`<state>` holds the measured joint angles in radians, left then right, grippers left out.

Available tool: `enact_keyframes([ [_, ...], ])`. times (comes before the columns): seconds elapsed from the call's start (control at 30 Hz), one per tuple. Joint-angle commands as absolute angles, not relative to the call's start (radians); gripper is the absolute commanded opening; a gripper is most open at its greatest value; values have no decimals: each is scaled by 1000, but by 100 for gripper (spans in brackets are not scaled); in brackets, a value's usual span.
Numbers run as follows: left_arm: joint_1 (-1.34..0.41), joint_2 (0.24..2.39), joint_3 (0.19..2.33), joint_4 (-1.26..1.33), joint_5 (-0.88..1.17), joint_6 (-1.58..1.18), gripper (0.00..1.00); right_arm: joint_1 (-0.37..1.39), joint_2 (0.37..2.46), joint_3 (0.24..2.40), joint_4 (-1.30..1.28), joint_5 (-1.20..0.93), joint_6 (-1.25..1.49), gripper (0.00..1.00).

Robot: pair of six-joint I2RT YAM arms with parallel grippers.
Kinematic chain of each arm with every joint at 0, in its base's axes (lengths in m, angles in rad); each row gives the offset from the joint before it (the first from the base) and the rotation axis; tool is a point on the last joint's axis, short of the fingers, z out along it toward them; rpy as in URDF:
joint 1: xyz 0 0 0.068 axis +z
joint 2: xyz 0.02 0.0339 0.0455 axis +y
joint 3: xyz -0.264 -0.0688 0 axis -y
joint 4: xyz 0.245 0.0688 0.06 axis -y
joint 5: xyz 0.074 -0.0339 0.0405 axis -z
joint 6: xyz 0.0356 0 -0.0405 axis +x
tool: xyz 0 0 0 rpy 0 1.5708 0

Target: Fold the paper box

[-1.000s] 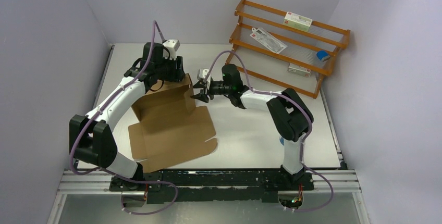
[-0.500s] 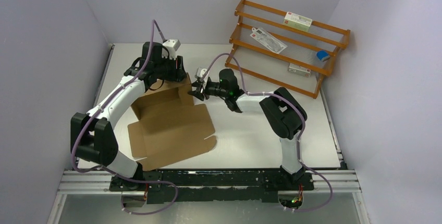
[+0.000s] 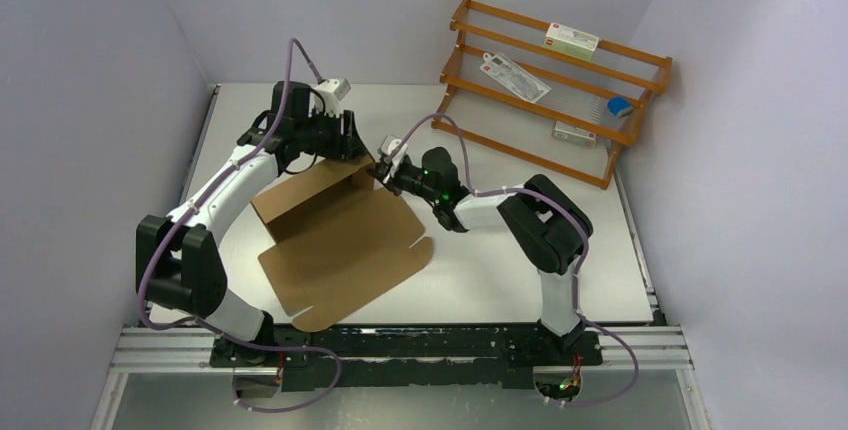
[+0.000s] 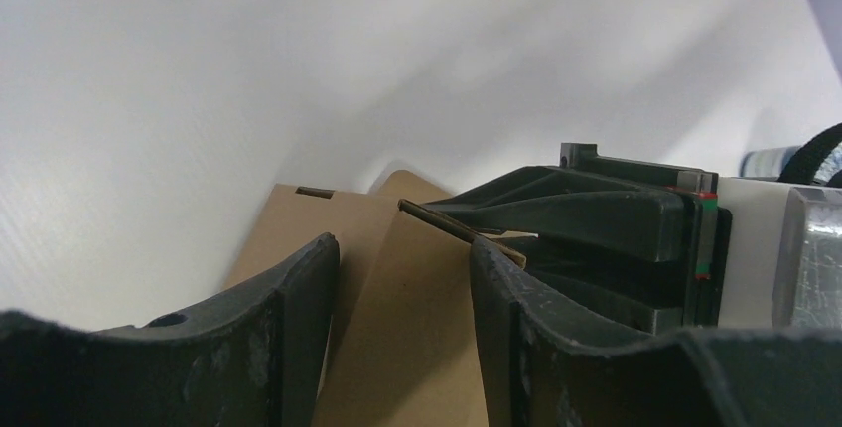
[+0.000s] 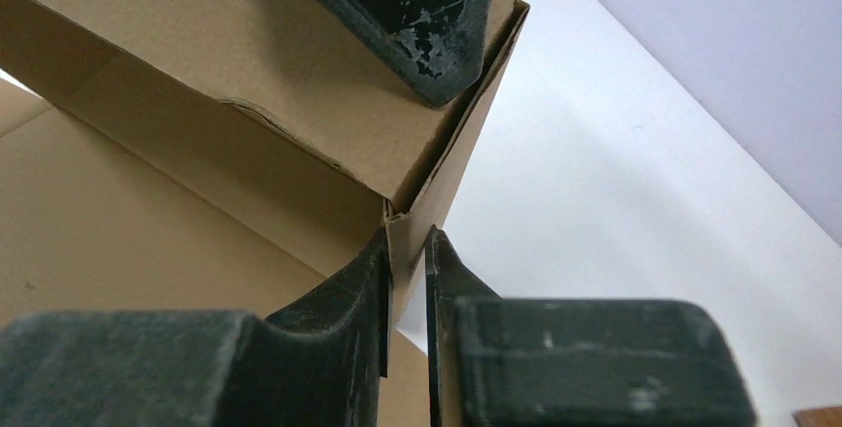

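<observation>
The paper box [image 3: 340, 245] is a brown cardboard sheet on the white table [image 3: 500, 270], with its far wall and right side flap raised. My left gripper [image 3: 352, 145] is at the far right corner of that wall. In the left wrist view its jaws [image 4: 402, 248] stand apart, open, with a cardboard panel [image 4: 417, 348] between them. My right gripper [image 3: 381, 171] is shut on the edge of the raised side flap at the same corner [image 5: 407, 238]. The cardboard [image 5: 199, 40] fills the left part of the right wrist view. A left finger [image 5: 427, 10] rests on the corner from above.
An orange wooden rack [image 3: 555, 80] leans against the back right wall, holding white cartons [image 3: 571, 42] and a blue-and-white tin [image 3: 620, 106]. Purple-grey walls close in the table on the left, back and right.
My right gripper closed on the side flap. The box's near part swung right and its far wall tipped. My left gripper shifted slightly right along the wall.
</observation>
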<state>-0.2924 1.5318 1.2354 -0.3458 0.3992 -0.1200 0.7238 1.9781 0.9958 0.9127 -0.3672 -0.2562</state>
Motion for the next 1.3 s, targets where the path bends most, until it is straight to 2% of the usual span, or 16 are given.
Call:
enact_keyframes([
  [0.0,-298,1512,1202,-372,551,-154,56,732,1863,974,945,-275,-285,10],
  [0.2,-298,1523,1204,-372,591,-164,56,732,1797,975,802,-218,-261,9],
  [0.33,-298,1523,1200,-363,613,-174,56,732,1776,1024,608,-136,-265,8],
  [0.6,-277,1581,1203,-387,542,-178,59,730,1799,1018,569,-125,-279,9],
  [0.83,-247,1686,1220,-389,582,-185,59,724,1869,1017,695,-160,-233,25],
  [1.1,-243,1715,1221,-390,625,-186,59,695,1952,1016,859,-316,-202,31],
  [1.27,-238,1713,1220,-387,637,-189,59,690,1989,1035,882,-321,-197,36],
])
